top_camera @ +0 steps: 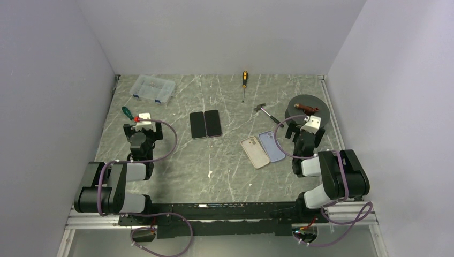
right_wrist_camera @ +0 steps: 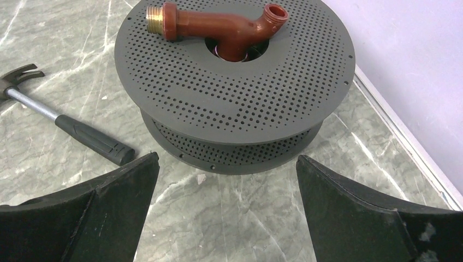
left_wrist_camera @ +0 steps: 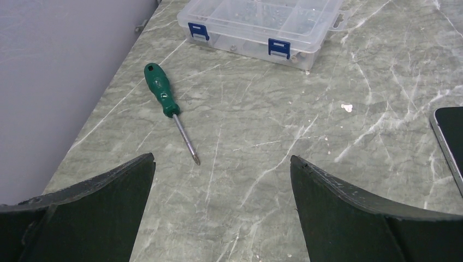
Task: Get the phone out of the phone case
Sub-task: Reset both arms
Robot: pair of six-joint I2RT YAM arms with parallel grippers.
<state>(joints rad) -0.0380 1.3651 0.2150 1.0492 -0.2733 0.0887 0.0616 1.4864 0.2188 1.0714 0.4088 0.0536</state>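
Finding the phone: dark phones point(top_camera: 198, 125) side by side, screens up, mid counter point(top_camera: 176, 171); thin case rim around them or not, too small to tell.
Other pair: beige case point(top_camera: 255, 152) and lilac case point(top_camera: 272, 146), just beside each other; phone inside or not, cannot tell.
Left side: left end effector point(left_wrist_camera: 223, 162) wide, holding nothing; dark phones off to its right, one edge just in view.
Right side: right end effector point(right_wrist_camera: 227, 159) wide, holding nothing; both cases to its left, a bit closer to the arm bases.
Long way: dark phones pointing straight away from the arms; cases tilted a little.
Nearer arm: probably right for the cases, left for the dark phones.
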